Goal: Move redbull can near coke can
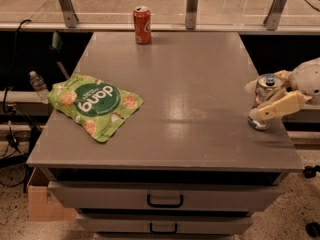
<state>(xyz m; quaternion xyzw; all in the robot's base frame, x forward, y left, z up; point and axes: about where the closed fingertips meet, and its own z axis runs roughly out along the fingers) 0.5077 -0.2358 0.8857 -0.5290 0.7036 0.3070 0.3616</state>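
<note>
Starting at the bottom of the frame, the grey cabinet shows two drawers; the upper drawer [165, 199] is shut. Above it lies the table top [195, 79]. A green snack bag [95, 104] lies flat at the middle left of the surface, well apart from both cans.

At the middle right, close to the right edge of the table top, the redbull can [263, 96] stands upright with its long axis vertical. The gripper [251, 102] enters from the right edge of the frame at the height of the can. Its two cream fingers [277, 108] point toward frame left and stand apart, one crossing in front of the lower body of the can and the other passing behind its top. The can therefore sits between the fingers rather than to one side of them. The gripper appears spread and not clamped; firm contact with the can wall cannot be confirmed.

At the top centre-left of the frame, on the far edge of the table top, the coke can [142, 25] stands upright, well apart from the redbull can.

Governing relation: the coke can lies up and to the left of the gripper, diagonally across bare table surface. Judged from this, closing on the can is the step in hand, followed by a carry toward the upper left. The snack bag lies left of that line and should not obstruct it.
</note>
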